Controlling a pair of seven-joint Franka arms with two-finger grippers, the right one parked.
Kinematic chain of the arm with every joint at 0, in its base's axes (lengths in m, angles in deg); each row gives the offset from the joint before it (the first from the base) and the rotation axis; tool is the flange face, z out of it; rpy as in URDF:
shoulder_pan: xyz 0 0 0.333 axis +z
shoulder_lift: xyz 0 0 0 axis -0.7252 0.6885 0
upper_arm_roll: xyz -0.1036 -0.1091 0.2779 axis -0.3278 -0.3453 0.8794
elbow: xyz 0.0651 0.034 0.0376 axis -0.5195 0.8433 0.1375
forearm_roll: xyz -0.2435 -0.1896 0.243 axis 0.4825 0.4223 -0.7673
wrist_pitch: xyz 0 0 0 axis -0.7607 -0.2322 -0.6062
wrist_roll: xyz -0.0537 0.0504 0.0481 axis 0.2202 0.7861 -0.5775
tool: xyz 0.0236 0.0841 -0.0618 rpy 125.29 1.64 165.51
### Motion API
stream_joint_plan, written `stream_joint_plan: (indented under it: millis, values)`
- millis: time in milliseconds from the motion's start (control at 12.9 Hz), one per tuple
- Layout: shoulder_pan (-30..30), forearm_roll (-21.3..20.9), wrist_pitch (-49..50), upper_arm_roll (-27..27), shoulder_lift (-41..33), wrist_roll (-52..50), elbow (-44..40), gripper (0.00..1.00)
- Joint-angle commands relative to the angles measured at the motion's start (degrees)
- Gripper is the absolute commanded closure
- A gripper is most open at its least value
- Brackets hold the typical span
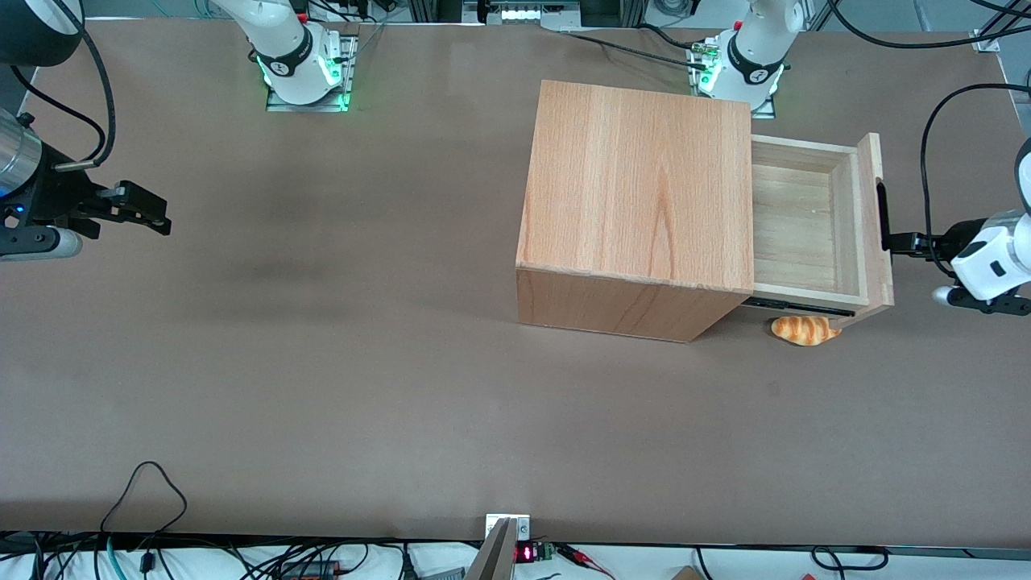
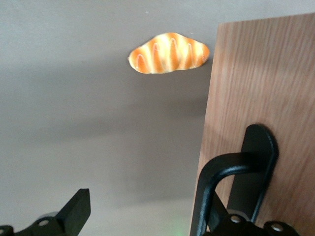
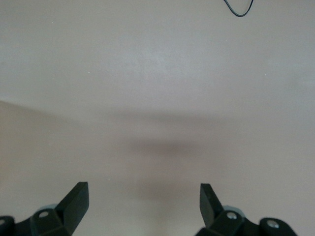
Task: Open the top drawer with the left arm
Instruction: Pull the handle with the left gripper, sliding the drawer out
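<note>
At the black handle (image 1: pixel 881 216) of the pulled-out top drawer (image 1: pixel 805 223), the left arm's gripper (image 1: pixel 906 242) has its fingers spread wide, holding nothing.

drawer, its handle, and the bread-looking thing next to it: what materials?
Drawer: light wood, matte, grain lines visible on its floor and front. Handle: smooth black, slightly glossy, likely metal or plastic; the left arm's open tool has one finger hooked at it. Bread: shiny orange-and-white surface, probably a plastic or foam replica.

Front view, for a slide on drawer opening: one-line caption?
Left arm's gripper at the handle of the pulled-out top drawer; bread roll beside the cabinet.
</note>
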Motion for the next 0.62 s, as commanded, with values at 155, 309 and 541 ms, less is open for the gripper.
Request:
stream_joint_plan:
  millis: [155,309,541]
  values:
    - [2.99,-1.75,-2.17,-0.32,2.28,2.35,-2.83,0.0]
    - [3.44,-1.74,-2.17,-0.32,2.54,2.7,-2.91,0.0]
    - [4.93,-1.57,-2.26,-0.41,3.42,4.28,-3.62,0.0]
